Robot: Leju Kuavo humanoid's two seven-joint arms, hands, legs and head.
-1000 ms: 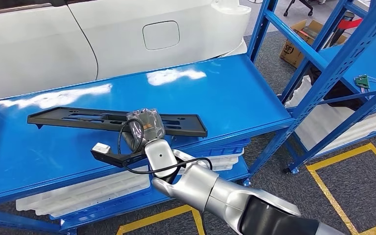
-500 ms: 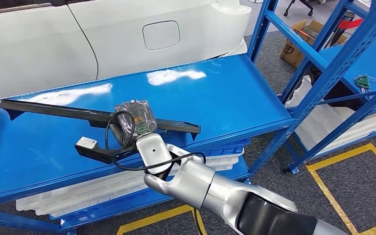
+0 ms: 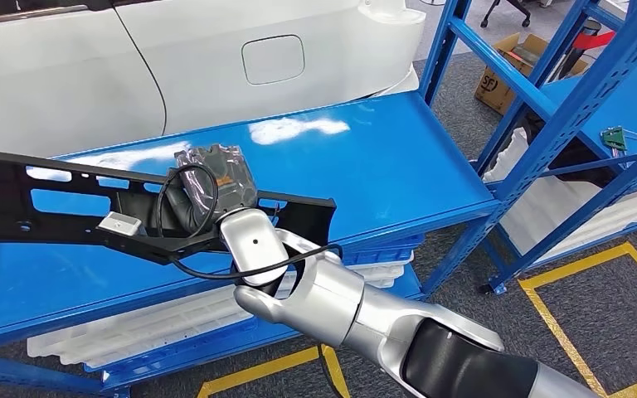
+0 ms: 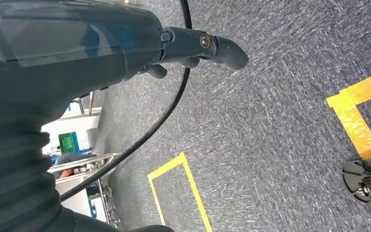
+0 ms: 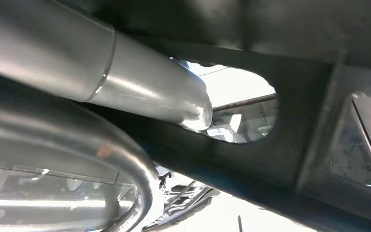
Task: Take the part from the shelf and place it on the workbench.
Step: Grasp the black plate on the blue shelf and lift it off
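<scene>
Holding the part (image 3: 66,199): right hand (image 3: 207,195) grips it approx mid-length, clear of the blue shelf (image 3: 381,166). Long axis runs L-R across the head view, far end past the frame's left edge, so it'll likely swing wide on any turn to the workbench. Left hand (image 4: 193,46) hangs over the floor, fingers look curled on nothing. Count: 1 part, 2 hands.

Blue steel shelving (image 3: 365,157) w/ glossy top, white trays (image 3: 133,327) on lower tier. White car body (image 3: 174,58) behind. Grey carpet floor (image 3: 481,340) — yellow tape lines (image 3: 585,261). Cardboard box (image 3: 506,79) at back; 2nd rack (image 3: 597,91) on the right.
</scene>
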